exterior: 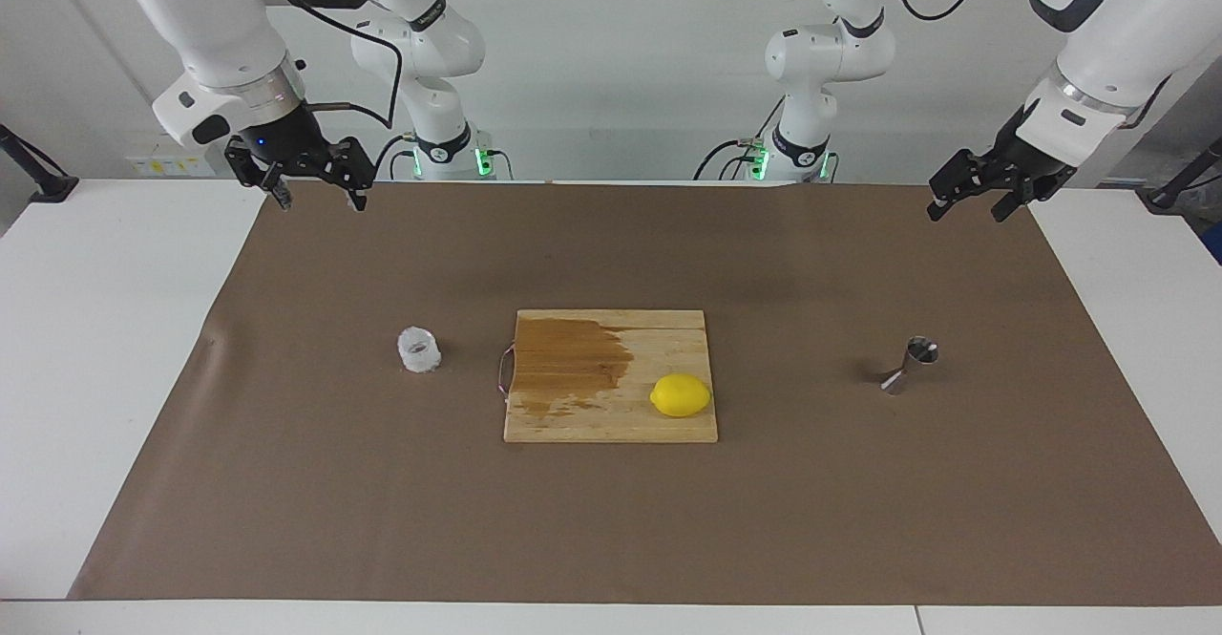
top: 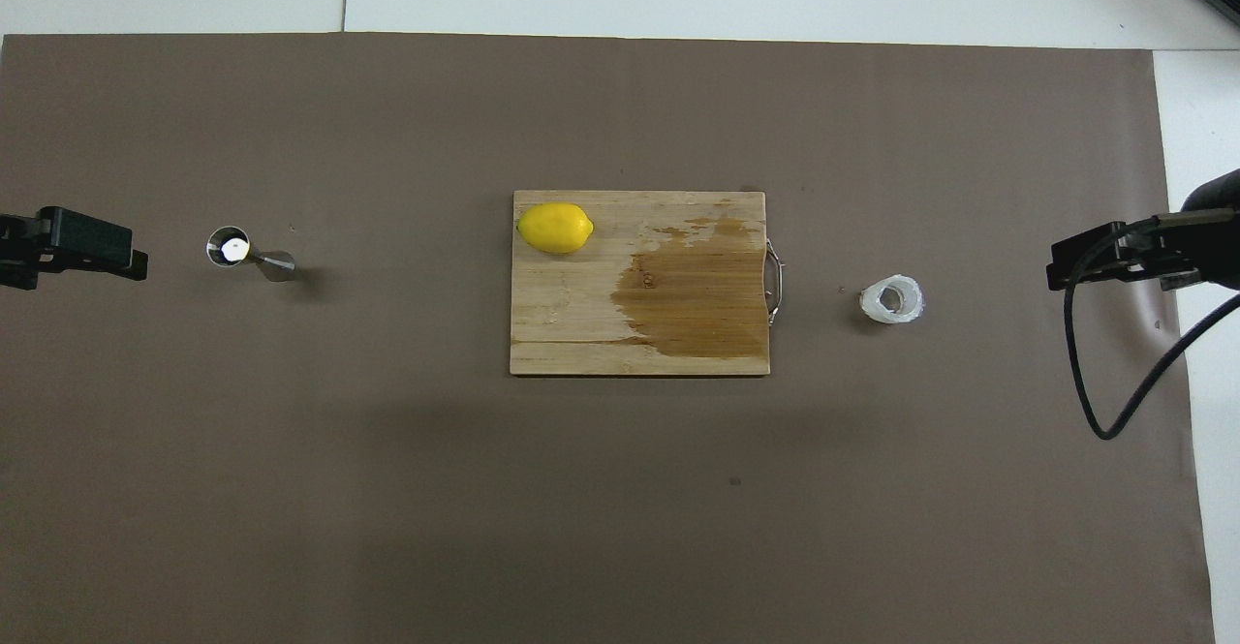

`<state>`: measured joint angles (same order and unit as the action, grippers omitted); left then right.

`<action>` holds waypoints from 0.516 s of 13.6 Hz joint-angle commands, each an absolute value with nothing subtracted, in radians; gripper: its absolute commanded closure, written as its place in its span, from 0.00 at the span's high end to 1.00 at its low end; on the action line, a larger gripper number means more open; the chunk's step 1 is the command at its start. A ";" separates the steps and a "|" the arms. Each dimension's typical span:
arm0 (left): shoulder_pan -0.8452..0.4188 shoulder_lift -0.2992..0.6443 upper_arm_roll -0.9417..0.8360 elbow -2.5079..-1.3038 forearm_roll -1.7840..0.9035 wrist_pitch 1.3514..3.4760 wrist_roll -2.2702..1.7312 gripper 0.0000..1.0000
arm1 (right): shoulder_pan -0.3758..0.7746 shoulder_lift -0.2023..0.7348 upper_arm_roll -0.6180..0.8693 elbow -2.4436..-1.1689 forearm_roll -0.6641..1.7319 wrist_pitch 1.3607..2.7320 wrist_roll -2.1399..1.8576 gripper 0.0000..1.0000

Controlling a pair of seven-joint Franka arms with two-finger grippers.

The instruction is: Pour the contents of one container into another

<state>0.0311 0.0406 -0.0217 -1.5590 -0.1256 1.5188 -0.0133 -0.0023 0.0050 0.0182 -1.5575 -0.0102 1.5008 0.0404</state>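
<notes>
One crinkly frosted plastic cup (exterior: 418, 350) and one shiny hourglass steel jigger (exterior: 910, 366) are seen mid-counter flanking one cutting board (exterior: 573, 415), both the left gripper (exterior: 966, 205) and right gripper (exterior: 320, 198) spread wide, empty.

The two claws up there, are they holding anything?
Nothing is held. Left gripper and right gripper hang open and empty; plastic cup and jigger stand untouched.

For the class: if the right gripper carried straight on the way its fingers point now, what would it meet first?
The right gripper points down, so it would probably meet the brown mat about midway between front and back, on the cup's side, first. The cup stands well clear of that line. Depth is uncertain.
</notes>
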 commanded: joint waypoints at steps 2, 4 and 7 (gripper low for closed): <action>0.077 0.239 -0.023 -1.395 -0.181 1.516 -0.066 1.00 | -0.008 -0.002 0.021 -1.559 -0.008 1.491 0.040 1.00; 0.109 0.325 -0.018 -1.321 -0.228 1.531 -0.122 1.00 | -0.008 -0.002 0.021 -1.559 -0.008 1.490 0.040 1.00; 0.124 0.478 0.003 -1.183 -0.284 1.531 -0.298 1.00 | -0.008 -0.002 0.021 -1.559 -0.008 1.491 0.040 1.00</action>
<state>0.1117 0.3539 -0.0015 -1.3319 -0.2415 1.5537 -0.1834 -0.0023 0.0050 0.0182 -1.5575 -0.0102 1.5008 0.0404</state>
